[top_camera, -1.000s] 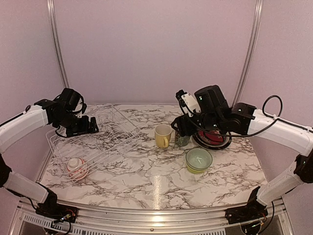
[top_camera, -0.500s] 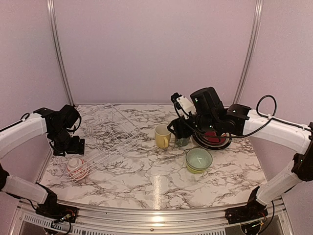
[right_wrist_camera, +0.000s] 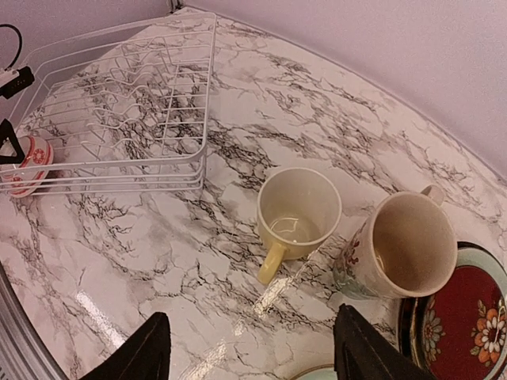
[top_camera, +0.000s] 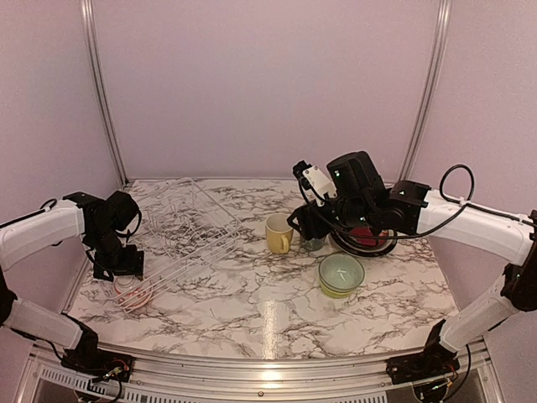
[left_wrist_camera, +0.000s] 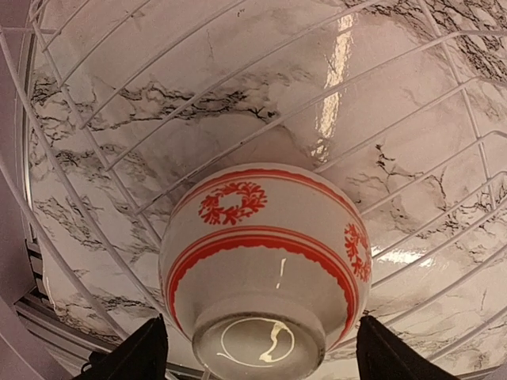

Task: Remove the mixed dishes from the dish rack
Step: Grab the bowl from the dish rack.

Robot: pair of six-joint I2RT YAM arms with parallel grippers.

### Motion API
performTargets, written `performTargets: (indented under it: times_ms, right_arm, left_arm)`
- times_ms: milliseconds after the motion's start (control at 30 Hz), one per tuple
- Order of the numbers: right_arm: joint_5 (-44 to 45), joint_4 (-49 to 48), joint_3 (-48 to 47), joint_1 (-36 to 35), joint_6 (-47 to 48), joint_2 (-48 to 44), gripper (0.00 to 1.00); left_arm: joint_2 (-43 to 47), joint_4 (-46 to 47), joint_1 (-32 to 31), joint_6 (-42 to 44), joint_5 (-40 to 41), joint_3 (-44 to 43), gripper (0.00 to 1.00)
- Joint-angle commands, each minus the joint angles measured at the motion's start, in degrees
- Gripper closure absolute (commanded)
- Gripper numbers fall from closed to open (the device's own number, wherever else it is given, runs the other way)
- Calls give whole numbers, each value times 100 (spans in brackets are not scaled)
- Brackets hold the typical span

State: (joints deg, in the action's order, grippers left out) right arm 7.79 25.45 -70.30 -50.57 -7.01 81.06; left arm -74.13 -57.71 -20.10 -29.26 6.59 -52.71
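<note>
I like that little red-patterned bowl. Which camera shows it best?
The left wrist view: the red-patterned bowl fills the frame, pattern clear, within the wire dish rack. The top view shows it small, partly hidden; the right wrist view, tiny at its left edge.

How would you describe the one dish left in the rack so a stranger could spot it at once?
Find the white wire dish rack on the left of the marble table. In its near left corner lies a bowl, upside down, foot ring up. It alone is white with red bands and wreaths; the other bowl is plain pale green.
</note>
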Motion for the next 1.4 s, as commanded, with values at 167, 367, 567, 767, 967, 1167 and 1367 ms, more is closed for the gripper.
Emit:
performTargets:
  times_ms: [167,367,567,767,967,1167,1367]
  right_arm:
    - [-113,-146,74,19,44,-129,32]
    - [-111,-189,208,19,-18,-216,32]
    - [-131,-227,271,17,-40,-292,32]
    - [-113,-204,306,12,-72,-331,32]
    - [-83,-236,344,15,-99,-397,32]
    - [-76,-286,351,10,-123,-415,32]
    - [-36,-328,383,10,-198,-411,32]
  left_arm:
    - [-27,-214,25,-41,-61,113,27]
    - [-87,-238,16,15,-18,77,34]
    - [-123,-245,16,17,79,62,40]
    - [-164,-249,19,67,122,32,47]
    - [-121,-258,17,87,186,-38,58]
    - [23,-312,20,117,279,-277,66]
    - [180,-323,19,104,317,-489,71]
